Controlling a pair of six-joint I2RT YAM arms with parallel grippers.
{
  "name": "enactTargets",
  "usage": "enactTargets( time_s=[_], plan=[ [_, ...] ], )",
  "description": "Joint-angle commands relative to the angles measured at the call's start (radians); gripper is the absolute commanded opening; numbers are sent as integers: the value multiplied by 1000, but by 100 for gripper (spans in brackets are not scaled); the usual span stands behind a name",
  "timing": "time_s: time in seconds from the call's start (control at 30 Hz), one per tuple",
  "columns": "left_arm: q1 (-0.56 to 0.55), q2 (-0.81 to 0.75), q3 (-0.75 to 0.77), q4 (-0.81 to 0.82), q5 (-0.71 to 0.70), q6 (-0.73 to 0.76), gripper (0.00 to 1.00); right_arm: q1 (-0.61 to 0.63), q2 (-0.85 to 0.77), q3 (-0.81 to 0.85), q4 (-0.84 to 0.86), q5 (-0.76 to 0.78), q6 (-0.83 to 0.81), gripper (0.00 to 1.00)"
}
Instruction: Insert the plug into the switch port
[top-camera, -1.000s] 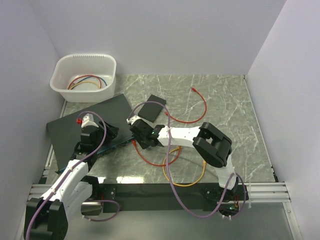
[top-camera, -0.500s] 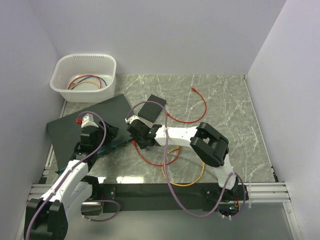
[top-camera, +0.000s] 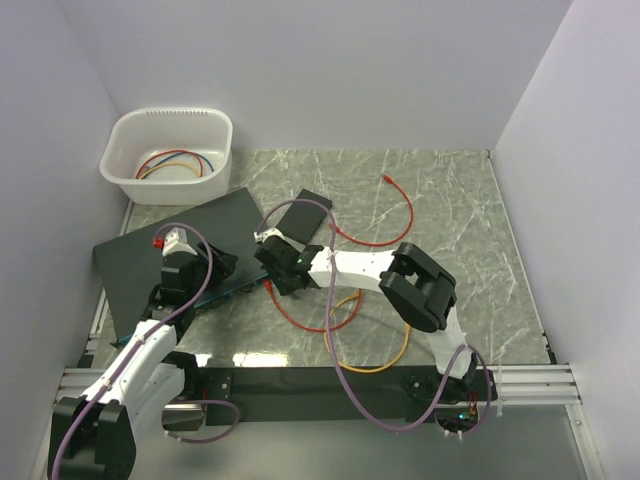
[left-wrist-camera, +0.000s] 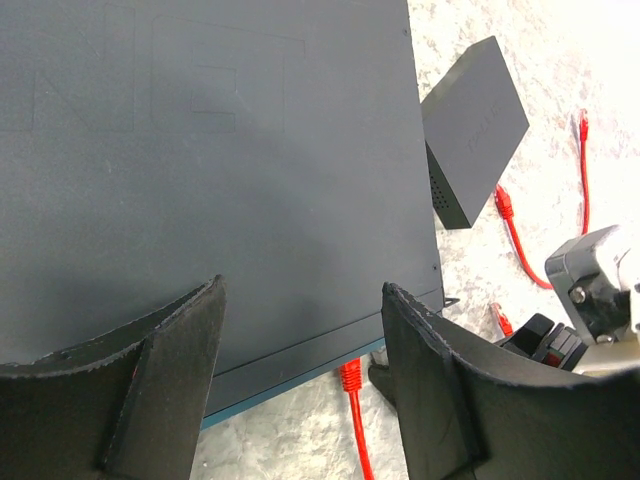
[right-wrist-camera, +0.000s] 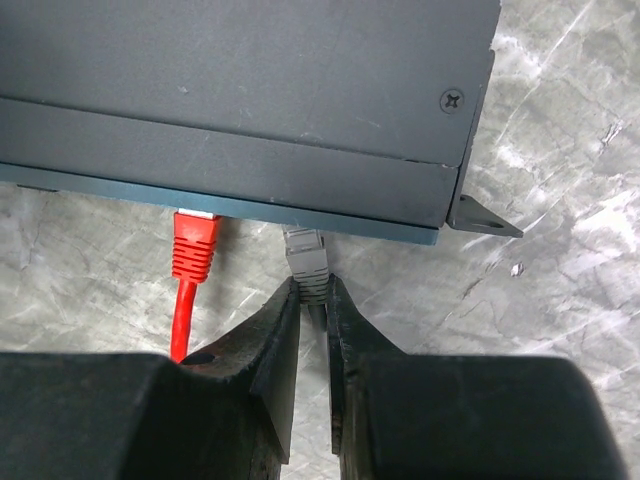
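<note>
Plug (right-wrist-camera: 194, 245) at switch (right-wrist-camera: 250, 80) front edge, 2nd plug (right-wrist-camera: 307, 262) beside it, box (left-wrist-camera: 475, 130) behind switch

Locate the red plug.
Right wrist view, left of centre: red plug at the switch front, just left of the grey plug in the right gripper.

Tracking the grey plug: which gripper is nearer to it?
Right. The right gripper pinches the grey plug at the switch front; the left gripper stands open above the switch top.

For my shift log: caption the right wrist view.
Right gripper pinches a grey plug at the switch front, beside the red plug.
</note>
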Motion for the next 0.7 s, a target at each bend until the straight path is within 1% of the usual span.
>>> enactTargets(
  time_s=[0.0,0.2,0.33,0.47,0.63,0.67],
  plan=[
    [6,-20,-9,38,6,4,69,-25,13,76,17,46,53,0],
    [6,-25,-11,37,4,4,69,7,63,194,-55,79,98,0],
    [6,-32,-12,31,4,4,69,25,124,308,-121,102,127,0],
    [6,-46,-15,26,4,4,69,27,174,360,-161,117,151,0],
    [6,-49,-18,25,6,4,69,25,184,401,-193,146,174,0],
    [6,-49,-18,25,4,4,69,27,183,408,-203,178,184,0]
  ],
)
